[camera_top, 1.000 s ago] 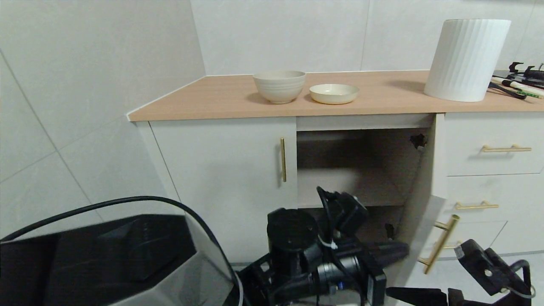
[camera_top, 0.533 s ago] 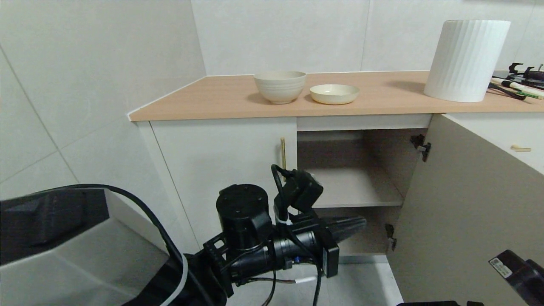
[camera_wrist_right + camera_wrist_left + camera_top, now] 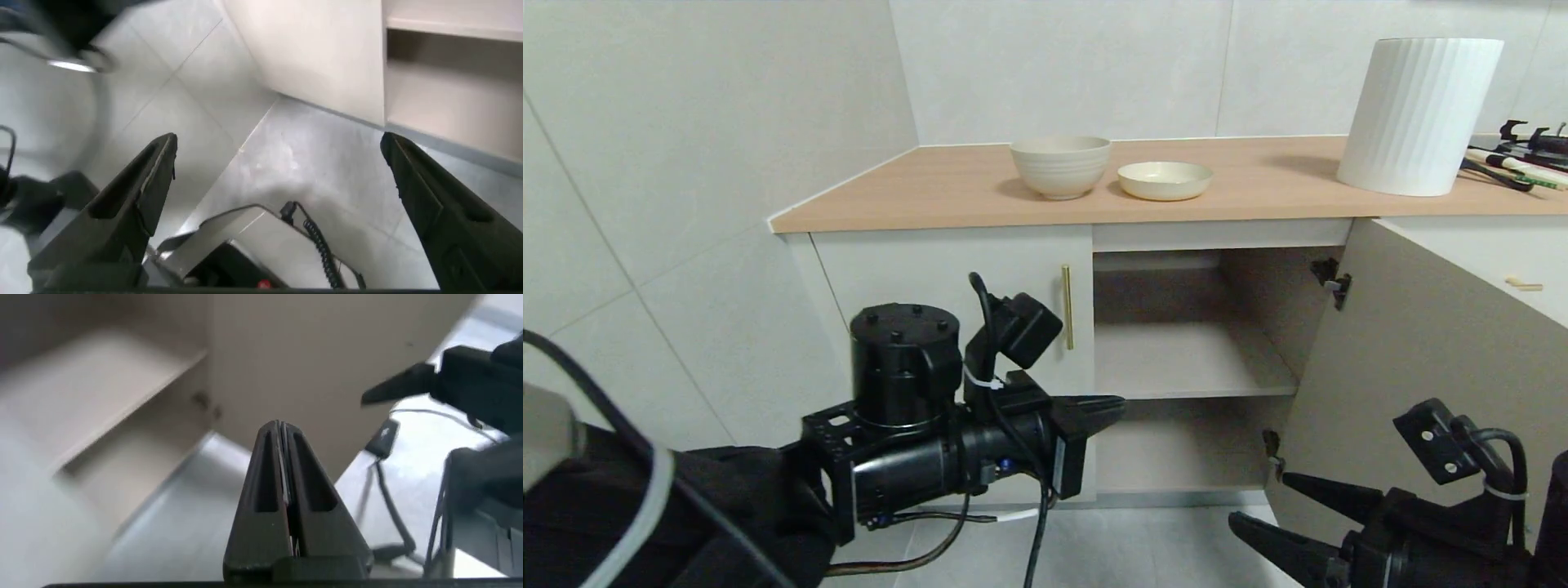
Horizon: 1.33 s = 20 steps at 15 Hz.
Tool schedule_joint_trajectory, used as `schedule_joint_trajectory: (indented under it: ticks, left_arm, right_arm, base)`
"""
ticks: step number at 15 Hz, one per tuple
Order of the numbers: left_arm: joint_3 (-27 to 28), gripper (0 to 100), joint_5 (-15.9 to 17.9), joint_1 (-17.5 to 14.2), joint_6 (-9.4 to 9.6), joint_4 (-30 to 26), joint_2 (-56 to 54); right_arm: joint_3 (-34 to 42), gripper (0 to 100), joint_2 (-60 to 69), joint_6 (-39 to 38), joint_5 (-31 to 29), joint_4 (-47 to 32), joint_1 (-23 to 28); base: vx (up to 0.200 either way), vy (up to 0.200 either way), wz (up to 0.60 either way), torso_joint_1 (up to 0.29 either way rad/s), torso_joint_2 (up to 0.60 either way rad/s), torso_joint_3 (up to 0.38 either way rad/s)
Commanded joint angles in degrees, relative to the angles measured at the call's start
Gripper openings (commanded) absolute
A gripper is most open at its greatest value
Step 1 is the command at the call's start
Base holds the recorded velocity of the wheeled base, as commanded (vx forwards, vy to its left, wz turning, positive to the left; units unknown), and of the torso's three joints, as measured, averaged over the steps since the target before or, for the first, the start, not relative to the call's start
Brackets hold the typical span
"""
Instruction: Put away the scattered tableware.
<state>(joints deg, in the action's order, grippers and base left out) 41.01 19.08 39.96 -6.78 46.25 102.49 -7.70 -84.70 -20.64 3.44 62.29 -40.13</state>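
Observation:
A ribbed cream bowl [image 3: 1060, 166] and a shallow cream dish [image 3: 1165, 180] stand side by side on the wooden countertop [image 3: 947, 192]. Below them the cabinet is open, with a bare shelf [image 3: 1188, 359] inside and its door [image 3: 1413, 359] swung out to the right. My left gripper [image 3: 1107, 408] is shut and empty, held low in front of the closed left door, and appears as pressed-together fingers [image 3: 279, 469] in the left wrist view. My right gripper [image 3: 1278, 514] is open near the floor by the open door, its fingers [image 3: 143, 196] spread wide.
A tall white ribbed container [image 3: 1419, 114] stands on the counter's right, with pens and tools [image 3: 1515, 159] beyond it. The closed left door carries a brass handle [image 3: 1066, 306]. A tiled wall [image 3: 686, 163] closes the left side. Grey floor [image 3: 310, 180] lies under both grippers.
The right cabinet door has swung fully open. My left arm rose and drew back to the left. My right gripper has come up into the bottom right, fingers spread.

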Motion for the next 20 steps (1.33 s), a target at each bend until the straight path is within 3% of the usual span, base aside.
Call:
schedule_joint_trajectory:
  ticks: [1, 2, 3, 5, 8, 10, 12, 14, 20]
  left_arm:
    - [1.2, 0, -1.1, -2.7, -0.08, -6.3, -9.8]
    - [1.3, 0, -1.6, -3.4, -0.08, -7.8, -11.0]
    - [1.0, 100, -2.4, -4.1, -0.08, -9.1, -12.5]
    - [-1.7, 100, -3.2, -5.9, -0.43, -10.4, -16.0]
    - [-5.3, 100, -3.2, -9.4, -0.87, -10.8, -21.1]
    - [-4.7, 100, -3.4, -13.8, -1.22, -19.0, -29.4]
    - [-2.3, 100, -3.1, -18.0, -1.48, -30.6, -35.2]
    - [-1.1, 100, -2.5, -21.0, -3.59, -35.0, -37.8]
    - [-0.9, 100, -2.2, -21.4, -4.47, -32.4, -35.9]
  right_arm:
    - [-0.6, 100, -1.4, 0.1, -2.2, 0.0, 0.6]
    - [-1.4, 100, -1.6, 0.6, -3.8, -0.1, 0.6]
    - [-2.4, 100, -1.7, 1.7, -5.2, -0.2, 0.6]
    - [-6.2, 100, -1.8, 3.9, -8.1, -1.6, 2.0]
    - [-13.9, 100, -1.7, 7.2, -8.6, -11.4, 3.9]
    - [-29.6, 100, -0.5, 8.2, -8.5, -33.6, 4.8]
    - [-37.9, 100, 0.1, 8.3, -8.4, -44.6, 4.9]
    - [-42.8, 100, 0.1, 8.3, -8.5, -50.3, 4.9]
    - [-45.0, 100, 3.9, 7.4, -9.9, -57.5, 5.7]
  base:
    - [0.000, 0.000, 0.00, 0.000, 0.00, 0.000]
    - [0.000, 0.000, 0.00, 0.000, 0.00, 0.000]
    - [0.000, 0.000, 0.00, 0.000, 0.00, 0.000]
    - [0.000, 0.000, 0.00, 0.000, 0.00, 0.000]
    - [0.000, 0.000, 0.00, 0.000, 0.00, 0.000]
    - [0.000, 0.000, 0.00, 0.000, 0.00, 0.000]
    - [0.000, 0.000, 0.00, 0.000, 0.00, 0.000]
    - [0.000, 0.000, 0.00, 0.000, 0.00, 0.000]
    - [0.000, 0.000, 0.00, 0.000, 0.00, 0.000]
